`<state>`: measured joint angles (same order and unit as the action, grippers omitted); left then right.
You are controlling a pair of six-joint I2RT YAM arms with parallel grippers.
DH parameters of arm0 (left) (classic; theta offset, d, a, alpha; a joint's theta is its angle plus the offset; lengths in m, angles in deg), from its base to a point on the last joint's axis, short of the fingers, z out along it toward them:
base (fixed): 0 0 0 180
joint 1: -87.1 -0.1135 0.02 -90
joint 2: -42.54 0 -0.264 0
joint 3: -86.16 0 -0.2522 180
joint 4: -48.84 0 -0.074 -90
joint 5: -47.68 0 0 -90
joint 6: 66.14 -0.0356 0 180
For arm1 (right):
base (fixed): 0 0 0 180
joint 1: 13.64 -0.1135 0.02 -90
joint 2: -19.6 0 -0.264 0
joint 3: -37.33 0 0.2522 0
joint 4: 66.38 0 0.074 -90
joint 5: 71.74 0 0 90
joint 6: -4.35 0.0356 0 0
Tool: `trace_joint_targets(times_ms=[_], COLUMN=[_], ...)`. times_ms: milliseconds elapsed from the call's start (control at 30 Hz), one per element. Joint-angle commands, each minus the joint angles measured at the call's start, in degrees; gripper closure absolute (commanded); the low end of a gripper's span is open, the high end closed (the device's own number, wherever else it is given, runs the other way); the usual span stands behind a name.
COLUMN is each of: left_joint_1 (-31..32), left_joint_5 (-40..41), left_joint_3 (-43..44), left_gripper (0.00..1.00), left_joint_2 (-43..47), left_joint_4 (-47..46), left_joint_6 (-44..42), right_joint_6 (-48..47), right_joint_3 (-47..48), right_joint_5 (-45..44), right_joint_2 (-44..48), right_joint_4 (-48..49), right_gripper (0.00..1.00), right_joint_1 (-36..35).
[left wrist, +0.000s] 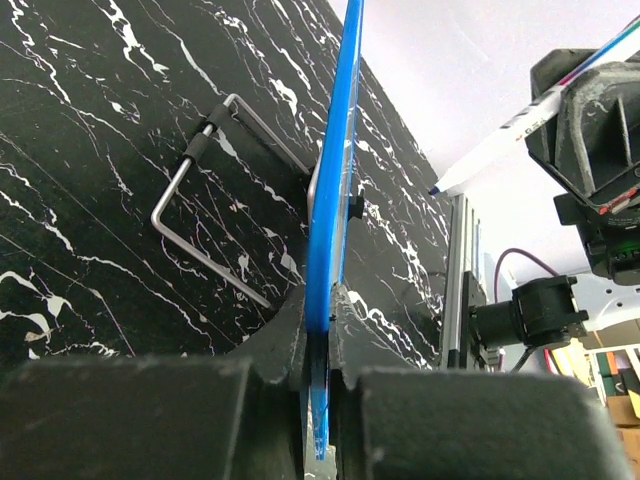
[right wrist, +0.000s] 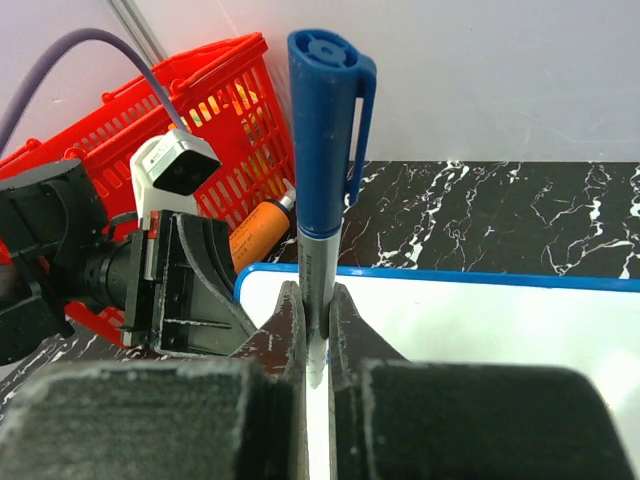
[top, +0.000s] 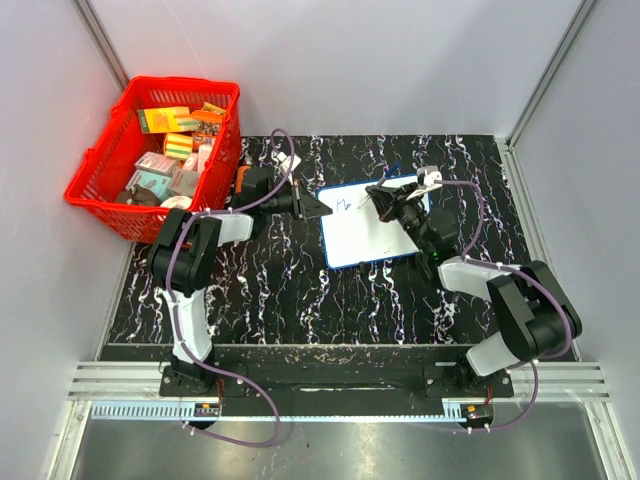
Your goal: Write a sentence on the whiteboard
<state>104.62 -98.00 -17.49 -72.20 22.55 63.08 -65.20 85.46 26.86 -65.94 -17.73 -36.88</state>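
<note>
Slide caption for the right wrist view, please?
Upright blue-capped marker clamped between the right fingers, above the blue-rimmed white whiteboard.

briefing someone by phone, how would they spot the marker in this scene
On the black marbled table, a blue-rimmed whiteboard sits right of the red basket. Over it, the right gripper is shut on the marker, tip toward the board. It alone is a slim grey stick with a blue clipped cap.

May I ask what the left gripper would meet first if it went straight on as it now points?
Its fingers clamp the whiteboard by its edge; beyond, probably the right gripper holding the blue marker, though depth is unclear.
</note>
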Motion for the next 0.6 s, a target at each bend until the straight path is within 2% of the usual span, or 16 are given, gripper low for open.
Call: trace_joint_targets(times_ms=[0,433,567], left_joint_1=[0.4,1.0,1.0], left_joint_5=[3.6,3.2,2.9], left_joint_3=[2.2,3.9,3.9], left_gripper=[1.0,1.0,1.0], left_joint_2=[2.8,2.2,2.2], left_joint_4=[13.8,17.0,17.2], left_joint_6=[-13.5,-14.8,-14.4], right_joint_6=[0.7,-6.1,-10.9], right_joint_3=[2.0,3.6,3.3], right_joint_5=[-0.8,-8.2,-15.6], right_joint_2=[-3.0,-5.2,-6.4], right_joint_4=[10.4,11.9,13.2], right_gripper=[1.0,1.0,1.0], right_joint_1=[0.0,-4.3,-8.2])
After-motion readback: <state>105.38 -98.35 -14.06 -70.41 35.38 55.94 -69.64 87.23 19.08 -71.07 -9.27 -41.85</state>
